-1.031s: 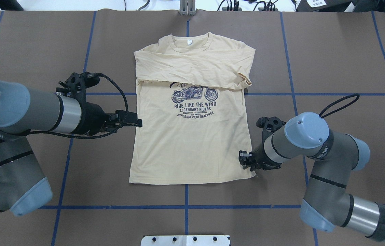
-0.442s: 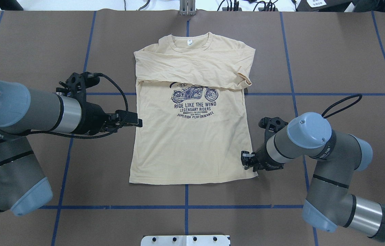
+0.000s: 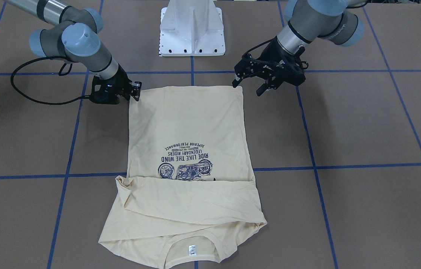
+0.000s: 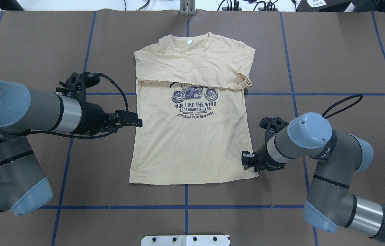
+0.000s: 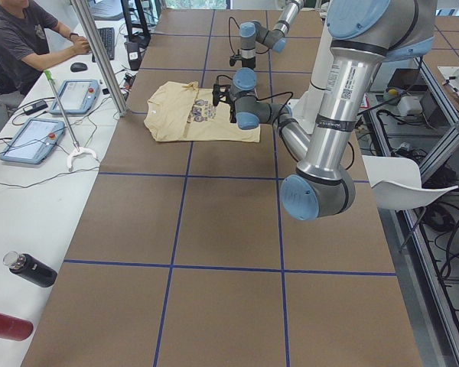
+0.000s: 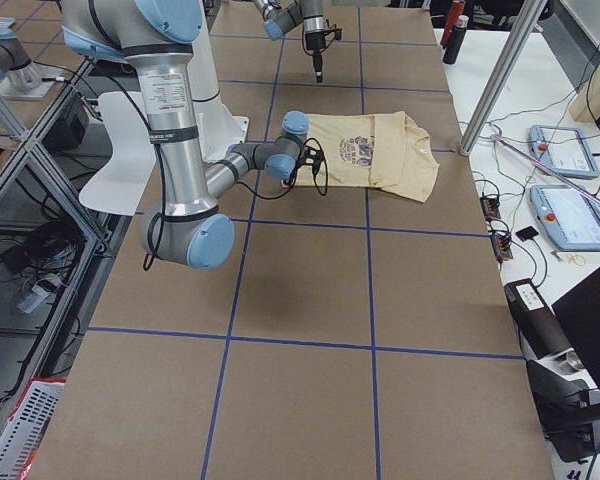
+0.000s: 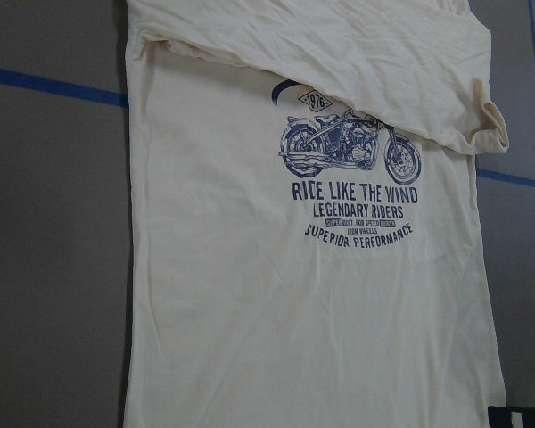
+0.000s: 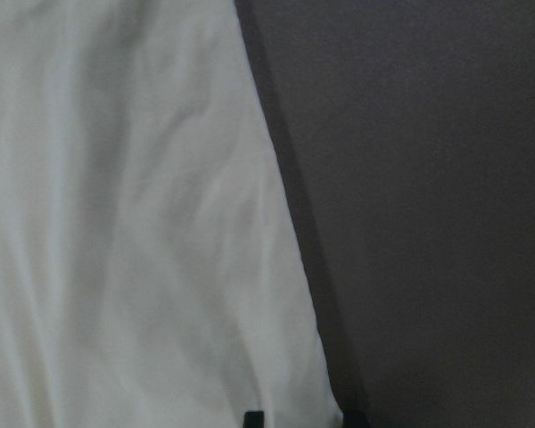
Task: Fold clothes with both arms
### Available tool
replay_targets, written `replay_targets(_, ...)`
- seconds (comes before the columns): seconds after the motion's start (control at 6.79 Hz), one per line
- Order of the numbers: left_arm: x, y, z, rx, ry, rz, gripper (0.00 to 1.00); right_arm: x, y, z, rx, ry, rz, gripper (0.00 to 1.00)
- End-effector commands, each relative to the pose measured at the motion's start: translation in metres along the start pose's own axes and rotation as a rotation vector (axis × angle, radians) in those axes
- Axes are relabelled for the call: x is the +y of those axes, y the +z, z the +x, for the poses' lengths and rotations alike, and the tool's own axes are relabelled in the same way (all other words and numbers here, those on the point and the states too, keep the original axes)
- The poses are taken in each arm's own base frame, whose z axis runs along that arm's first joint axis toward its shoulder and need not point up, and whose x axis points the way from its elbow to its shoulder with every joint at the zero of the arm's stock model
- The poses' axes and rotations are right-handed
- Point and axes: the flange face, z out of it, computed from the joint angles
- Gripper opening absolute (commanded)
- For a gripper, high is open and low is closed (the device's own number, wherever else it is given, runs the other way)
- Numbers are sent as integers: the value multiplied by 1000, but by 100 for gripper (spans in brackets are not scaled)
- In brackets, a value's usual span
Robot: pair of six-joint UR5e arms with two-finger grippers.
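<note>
Both stood open — left gripper point(image 3: 247, 87) wide, empty, upper right; right gripper point(image 3: 135, 92) narrowly astride the T-shirt point(image 3: 188, 123) hem corner.

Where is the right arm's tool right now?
In the overhead view the right tool is on the right side, at the T-shirt's right edge, just above the hem corner nearest the robot.

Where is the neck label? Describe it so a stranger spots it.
Find the cream T-shirt lying flat on the brown table. Follow it to the collar, the end farthest from the robot. Just inside sits a small white label, the only white patch on it.
</note>
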Motion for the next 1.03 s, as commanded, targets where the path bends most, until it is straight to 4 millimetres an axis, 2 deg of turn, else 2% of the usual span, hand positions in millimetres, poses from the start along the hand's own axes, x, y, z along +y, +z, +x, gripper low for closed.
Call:
replay_targets(0.0,0,-1,1,2,1,0,99,0,1,2,4,2,1,40)
replay_targets(0.15,0,-1,1,2,1,0,99,1,2,1,5,0,-1,32)
replay_targets(0.44,0,0,0,0,0,0,99,2,0,-5,9,2,-5,0)
replay_targets(0.74,3,3,-4,-12,-5,-8,99,7,-25,-12,-33,-7,-24,0)
replay_targets(0.88,17,9,-7,-23,-50,-31,99,5,-32,-12,-34,-3,-16,0)
